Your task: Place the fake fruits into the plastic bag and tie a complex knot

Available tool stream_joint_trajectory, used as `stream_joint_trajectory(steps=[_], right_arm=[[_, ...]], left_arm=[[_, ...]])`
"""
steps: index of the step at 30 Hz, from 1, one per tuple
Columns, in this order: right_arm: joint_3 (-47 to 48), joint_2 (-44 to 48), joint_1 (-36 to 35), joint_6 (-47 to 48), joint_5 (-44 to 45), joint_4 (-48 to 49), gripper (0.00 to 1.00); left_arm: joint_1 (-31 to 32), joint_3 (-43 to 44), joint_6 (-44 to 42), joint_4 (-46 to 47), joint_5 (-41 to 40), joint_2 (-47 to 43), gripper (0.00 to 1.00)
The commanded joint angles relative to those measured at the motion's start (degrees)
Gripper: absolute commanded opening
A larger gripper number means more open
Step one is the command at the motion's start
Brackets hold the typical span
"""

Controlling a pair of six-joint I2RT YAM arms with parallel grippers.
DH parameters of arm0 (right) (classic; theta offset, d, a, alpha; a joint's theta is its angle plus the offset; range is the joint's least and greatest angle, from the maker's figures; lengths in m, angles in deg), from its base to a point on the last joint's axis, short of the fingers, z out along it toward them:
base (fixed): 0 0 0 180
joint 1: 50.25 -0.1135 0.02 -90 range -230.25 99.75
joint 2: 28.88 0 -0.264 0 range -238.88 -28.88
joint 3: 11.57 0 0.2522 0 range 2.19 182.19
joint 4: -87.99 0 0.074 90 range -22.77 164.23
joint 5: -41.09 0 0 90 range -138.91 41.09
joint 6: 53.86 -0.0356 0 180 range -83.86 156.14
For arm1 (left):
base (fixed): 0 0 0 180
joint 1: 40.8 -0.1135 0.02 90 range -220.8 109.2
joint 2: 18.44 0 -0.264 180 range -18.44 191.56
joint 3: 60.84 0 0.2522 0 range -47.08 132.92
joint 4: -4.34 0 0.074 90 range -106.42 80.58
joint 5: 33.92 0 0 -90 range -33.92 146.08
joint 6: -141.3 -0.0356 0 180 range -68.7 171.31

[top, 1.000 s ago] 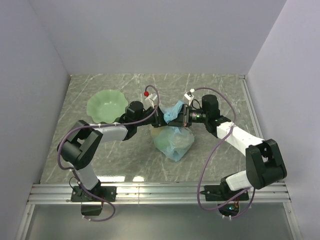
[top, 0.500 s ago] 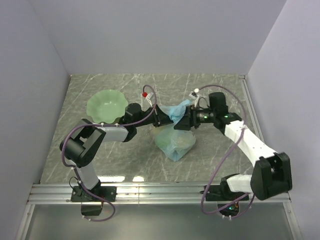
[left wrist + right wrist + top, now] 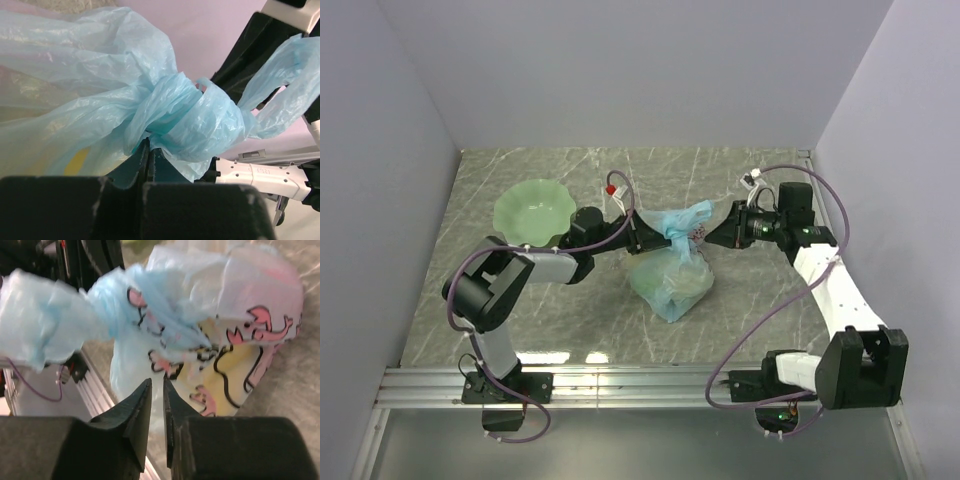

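The light-blue plastic bag point(image 3: 667, 278) lies at the table's middle with its handles twisted into a knot point(image 3: 682, 224). Fake fruits show only as yellow shapes through the film point(image 3: 241, 371), point(image 3: 77, 161). My left gripper point(image 3: 638, 241) is shut on the bag's bunched neck just under the knot point(image 3: 186, 116), its fingertips point(image 3: 148, 148) pressed together in the film. My right gripper point(image 3: 712, 238) hangs a little to the right of the knot, clear of the bag. Its jaws point(image 3: 157, 383) stand a narrow gap apart with nothing between them. A loose handle end point(image 3: 37, 325) sticks out rightward.
A pale green wavy-edged dish point(image 3: 532, 210) stands at the back left, beside the left arm. The grey walls close in the table on three sides, and a metal rail point(image 3: 640, 385) runs along the near edge by the arm bases.
My right gripper has let go of the bag's handle and drawn back to the right, its jaws opening wide and then narrowing. The left gripper keeps its hold at the knot.
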Motion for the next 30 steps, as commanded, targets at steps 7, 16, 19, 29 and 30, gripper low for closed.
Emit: stream_joint_trajectory(steps=[7,16,19,29,30], right_arm=[[1.41,-8.85,-5.66,-8.72,3.77,16.85,0.32],[-4.02,-11.41,-10.93,-7.21,-0.80,13.41,0.72],[-6.22,-10.10,-14.09,-10.20,-1.25,15.78,0.86],[-2.55,-15.45,-16.83,-23.74,-1.68,30.81,0.91],[-2.19,-15.89,-16.91,-24.18,-2.03,31.08,0.91]], left_arm=[[0.55,1.18,-0.63,1.34,0.81,1.05,0.00],[0.29,3.11,2.26,5.73,1.34,3.68,0.00],[0.37,4.34,4.63,9.60,2.04,5.09,0.00],[2.57,2.59,11.66,19.62,8.02,5.89,0.00],[2.92,2.15,11.93,20.49,8.81,5.80,0.00]])
